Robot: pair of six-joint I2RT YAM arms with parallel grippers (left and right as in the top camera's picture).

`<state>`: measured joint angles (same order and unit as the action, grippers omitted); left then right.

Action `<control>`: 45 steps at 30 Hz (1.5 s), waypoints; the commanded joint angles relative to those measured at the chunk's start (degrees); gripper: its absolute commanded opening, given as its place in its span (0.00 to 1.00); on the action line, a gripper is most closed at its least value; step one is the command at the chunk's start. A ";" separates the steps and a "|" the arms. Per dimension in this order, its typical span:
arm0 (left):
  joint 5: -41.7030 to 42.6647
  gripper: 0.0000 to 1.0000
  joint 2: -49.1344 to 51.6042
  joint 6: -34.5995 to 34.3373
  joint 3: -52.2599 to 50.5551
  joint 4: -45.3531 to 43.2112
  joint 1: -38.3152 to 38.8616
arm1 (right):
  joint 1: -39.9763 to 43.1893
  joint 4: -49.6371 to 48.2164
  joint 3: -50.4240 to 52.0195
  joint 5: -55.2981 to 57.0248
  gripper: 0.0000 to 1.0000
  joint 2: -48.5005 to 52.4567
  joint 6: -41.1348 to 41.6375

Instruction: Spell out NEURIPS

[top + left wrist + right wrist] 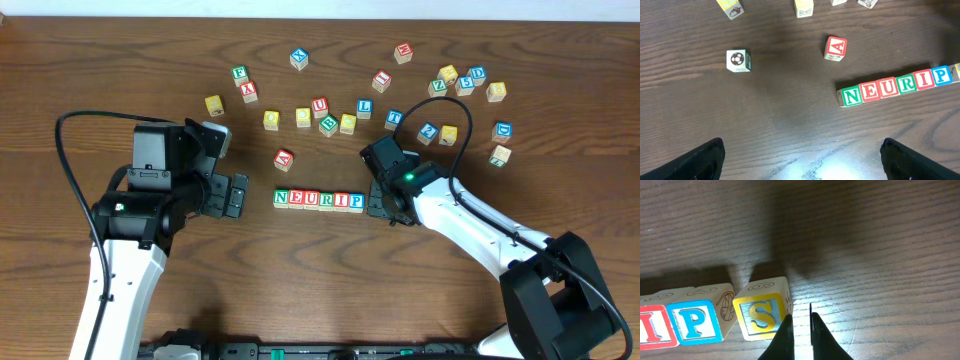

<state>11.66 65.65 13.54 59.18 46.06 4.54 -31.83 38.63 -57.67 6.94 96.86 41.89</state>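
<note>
- Your right pincer (799, 336): fingers almost together, nothing between them. It's down at the tabletop (120, 60), just right of the S cube (761, 315). Its left finger is at the cube's right edge; can't tell if it actually touches.
- S cube: yellow face, flat on the tabletop at the right end of the word, next to the P cube (695, 322). It's twisted a bit, so there's a wedge gap between P and S on one side.
- NEURIP row (318, 200): six cubes touching in a straight line, mid-tabletop, between your two pincers. From overhead the right arm hides the S.
- Your left pincer (802, 161): fingers wide apart, holding nothing, left of the N end and clear of the row.
- A cube (284, 158): on its own, just far-left of the row, not touching.
- Other loose cubes are scattered across the far side of the tabletop.
</note>
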 commanded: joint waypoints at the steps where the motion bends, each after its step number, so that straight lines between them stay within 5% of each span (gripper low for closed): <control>1: -0.55 0.98 -0.07 0.35 1.42 -0.02 -0.24 | -0.42 -0.07 0.74 1.68 0.07 0.57 1.27; 17: -0.55 0.98 -0.07 0.35 1.42 -0.02 -0.24 | -0.57 -1.53 2.29 2.34 0.01 0.57 2.43; 45: -0.55 0.98 -0.07 0.35 1.42 -0.02 -0.24 | -0.90 -5.14 3.15 0.17 0.06 0.57 2.23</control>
<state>11.66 65.65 13.54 59.18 46.06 4.54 -32.45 33.74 -54.96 7.07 97.03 43.44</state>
